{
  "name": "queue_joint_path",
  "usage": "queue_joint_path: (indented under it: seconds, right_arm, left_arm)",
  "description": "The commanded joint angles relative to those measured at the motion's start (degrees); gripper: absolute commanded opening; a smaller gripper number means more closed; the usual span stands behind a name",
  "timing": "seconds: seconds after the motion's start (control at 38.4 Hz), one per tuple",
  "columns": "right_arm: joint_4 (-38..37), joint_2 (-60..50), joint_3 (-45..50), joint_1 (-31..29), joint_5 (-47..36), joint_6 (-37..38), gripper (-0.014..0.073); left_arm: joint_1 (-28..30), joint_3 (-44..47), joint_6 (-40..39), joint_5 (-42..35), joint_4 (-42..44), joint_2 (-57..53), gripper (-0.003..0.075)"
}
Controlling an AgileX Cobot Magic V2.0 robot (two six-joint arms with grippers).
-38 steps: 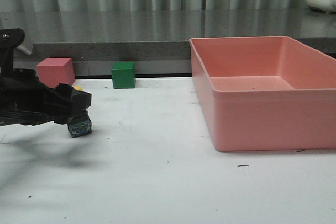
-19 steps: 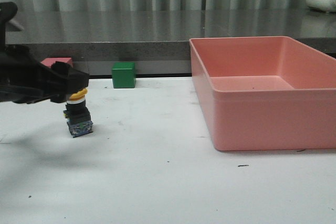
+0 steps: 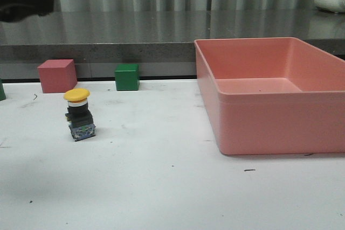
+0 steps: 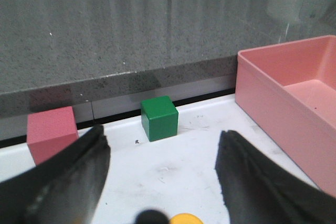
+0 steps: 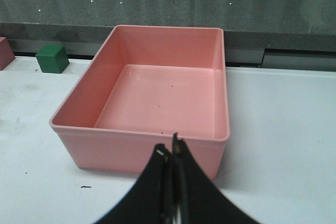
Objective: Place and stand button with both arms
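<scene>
Here, your biggest landmark is the salmon-pink rectangular plastic bin [image 3: 269, 92], sitting on the right side of the white table [image 3: 161, 187], and both views that look into it show it holding nothing. Well apart from it, on the left side of the table, stands the small push-button switch with the yellow mushroom cap [image 3: 78, 114]: upright, long axis vertical, cap on top, boxy base down on the surface, nothing touching it. Your left gripper [image 4: 163, 182] is the nearer one by far; its two black fingers [image 4: 68, 182] are spread wide with nothing between them, and the yellow cap peeks in just under the gap, so the button lies ahead of and below it. Your right gripper [image 5: 172, 153] hangs near the bin, its fingertips pressed together on nothing. Behind the button, by the grey ledge, sit a pink cube [image 3: 56, 75] and a small green cube [image 3: 127, 76], both apart from it. I judge the standing step done.
</scene>
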Motion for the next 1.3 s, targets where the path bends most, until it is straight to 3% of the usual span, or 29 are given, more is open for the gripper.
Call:
queue_joint_path:
  seconds: [0.0, 0.18, 0.36, 0.6, 0.76, 1.28]
  right_arm:
    - [-0.6, 0.5, -1.4, -0.2, -4.4, -0.6, -0.0068]
    - [-0.6, 0.5, -1.4, -0.2, -4.4, -0.6, -0.0068]
    - [-0.6, 0.5, -1.4, -0.2, -4.4, -0.6, -0.0068]
    - [-0.6, 0.5, -1.4, -0.2, -4.4, -0.6, -0.0068]
    - [-0.6, 0.5, -1.4, -0.2, -4.4, -0.6, -0.0068]
    - [-0.6, 0.5, -1.4, -0.2, -4.4, -0.6, -0.0068]
  left_arm:
    - [-0.1, -1.2, 0.0, 3.2, -0.6, -10.1, 0.028]
    - [-0.1, -1.2, 0.0, 21.0, -0.6, -27.2, -0.0022]
    - [-0.1, -1.1, 0.0, 41.8, -3.7, -42.7, -0.002]
    - [-0.1, 0.3, 0.0, 57.4, -4.3, -64.0, -0.002]
    - [-0.1, 0.3, 0.0, 59.4, -4.3, -72.1, -0.002]
    - [-0.1, 0.5, 0.0, 59.6, -4.3, -71.4, -0.002]
